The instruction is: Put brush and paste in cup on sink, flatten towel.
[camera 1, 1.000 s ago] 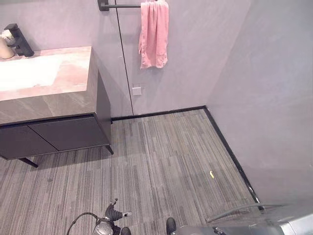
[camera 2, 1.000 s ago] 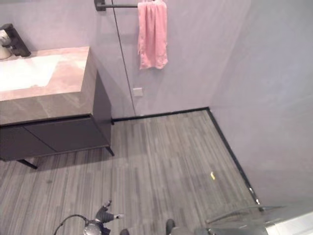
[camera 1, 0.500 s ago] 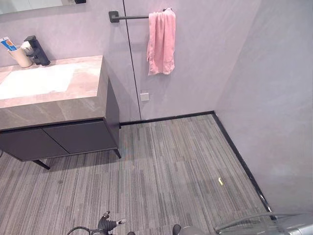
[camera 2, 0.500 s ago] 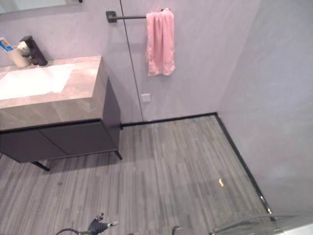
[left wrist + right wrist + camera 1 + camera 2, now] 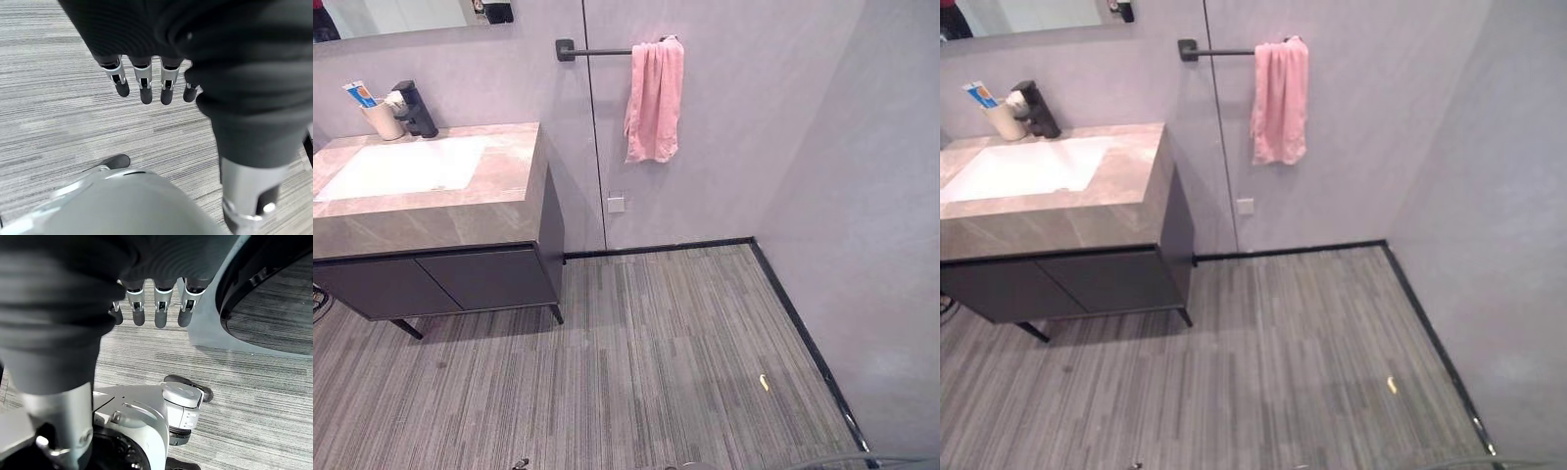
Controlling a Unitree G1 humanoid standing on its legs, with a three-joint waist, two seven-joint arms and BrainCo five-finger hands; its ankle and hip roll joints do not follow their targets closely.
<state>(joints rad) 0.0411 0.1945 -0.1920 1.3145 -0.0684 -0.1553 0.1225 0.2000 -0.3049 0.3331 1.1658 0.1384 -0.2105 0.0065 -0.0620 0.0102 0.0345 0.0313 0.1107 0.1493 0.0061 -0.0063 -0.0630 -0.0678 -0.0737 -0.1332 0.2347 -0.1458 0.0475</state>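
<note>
A beige cup (image 5: pixel 383 120) stands at the back of the sink counter (image 5: pixel 505 171), beside a black tap (image 5: pixel 416 109). A blue and white paste tube (image 5: pixel 357 94) sticks out of the cup; I cannot make out a brush. A pink towel (image 5: pixel 654 101) hangs bunched in a narrow fold over the right end of a dark wall rail (image 5: pixel 595 51). My left hand (image 5: pixel 145 90) hangs over the floor, fingers straight and empty. My right hand (image 5: pixel 160 314) hangs the same way, holding nothing.
A white basin (image 5: pixel 406 166) is set in the counter above a dark cabinet (image 5: pixel 450 283). A mirror (image 5: pixel 396 14) hangs above it. Grey striped floor (image 5: pixel 646 372) runs to the right wall; a small yellow scrap (image 5: pixel 764 383) lies on it.
The camera has tilted up and the whole picture has slid down and right. The cup and tap now show in full, the mirror has come into view, and the hand at the bottom edge has dropped out.
</note>
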